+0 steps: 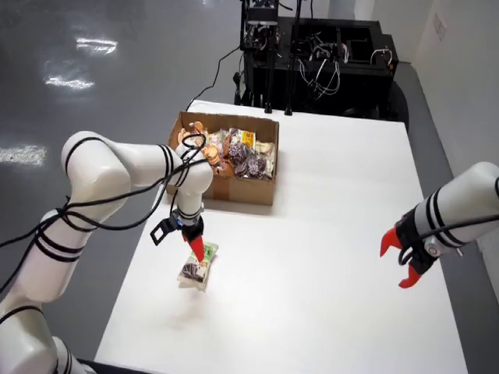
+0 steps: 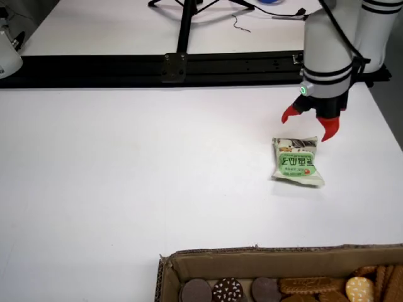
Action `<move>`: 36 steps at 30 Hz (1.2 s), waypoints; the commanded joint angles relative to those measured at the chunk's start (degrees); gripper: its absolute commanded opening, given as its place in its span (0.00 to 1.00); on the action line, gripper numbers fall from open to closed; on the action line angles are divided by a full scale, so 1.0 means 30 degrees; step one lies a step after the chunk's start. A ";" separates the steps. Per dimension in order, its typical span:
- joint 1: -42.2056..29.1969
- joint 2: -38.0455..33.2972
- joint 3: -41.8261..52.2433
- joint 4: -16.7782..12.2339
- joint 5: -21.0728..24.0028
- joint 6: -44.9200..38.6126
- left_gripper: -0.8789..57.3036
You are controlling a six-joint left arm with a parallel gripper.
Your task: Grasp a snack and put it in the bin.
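While the claw [image 2: 310,124] hangs open just behind the snack [image 2: 296,163] on the table [image 2: 126,176], we judge the approach unfinished; next, descend astride it, short of the bin [image 1: 226,160].

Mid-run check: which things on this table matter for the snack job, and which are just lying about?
Job:
- green snack packet lying on the table
- cardboard bin, already holding snacks
- working claw, open above the packet

Not part of it:
- second arm's claw, off to the side
- black equipment rack behind the table
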 commanded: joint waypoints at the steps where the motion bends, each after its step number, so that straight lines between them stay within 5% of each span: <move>1: 0.0067 0.1038 -0.1072 -0.0284 0.0016 0.0011 0.88; 14: 0.0621 0.2481 -0.2305 -0.1651 0.0049 0.0011 0.97; 36: 0.1395 0.3438 -0.2507 -0.1820 0.0011 0.0011 0.98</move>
